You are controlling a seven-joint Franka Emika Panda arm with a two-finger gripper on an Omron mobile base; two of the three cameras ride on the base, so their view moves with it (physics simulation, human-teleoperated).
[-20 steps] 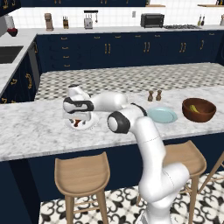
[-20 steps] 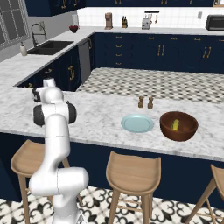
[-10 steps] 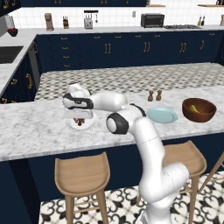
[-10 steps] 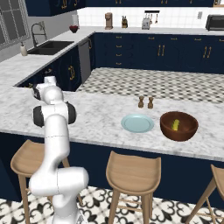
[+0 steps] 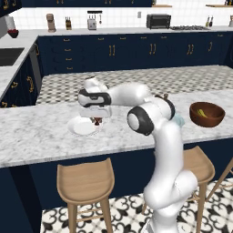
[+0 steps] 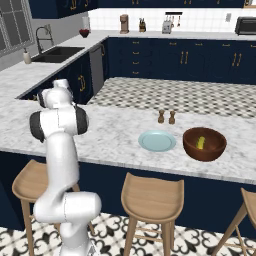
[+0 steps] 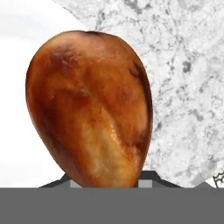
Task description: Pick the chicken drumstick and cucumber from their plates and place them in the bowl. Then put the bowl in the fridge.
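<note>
My gripper (image 5: 96, 120) is shut on the brown-orange chicken drumstick (image 5: 97, 121) at the right edge of the white plate (image 5: 81, 128). In the hand view the drumstick (image 7: 89, 109) stands large between the dark fingertips (image 7: 162, 180), bulbous end away from the hand, over the white plate (image 7: 17, 52) and marble. The cucumber (image 6: 201, 143) lies inside the dark wooden bowl (image 6: 204, 152) at the counter's right. The pale teal plate (image 6: 157, 141) beside the bowl is bare. The fridge is out of view.
Two small shakers (image 6: 166, 117) stand behind the teal plate. Wooden stools (image 6: 151, 196) line the counter's front edge. A sink (image 6: 59, 52) sits on the far left counter, with navy cabinets behind.
The jaws have closed on the drumstick. The hand has then shifted slightly to the right with it, toward the white plate's edge.
</note>
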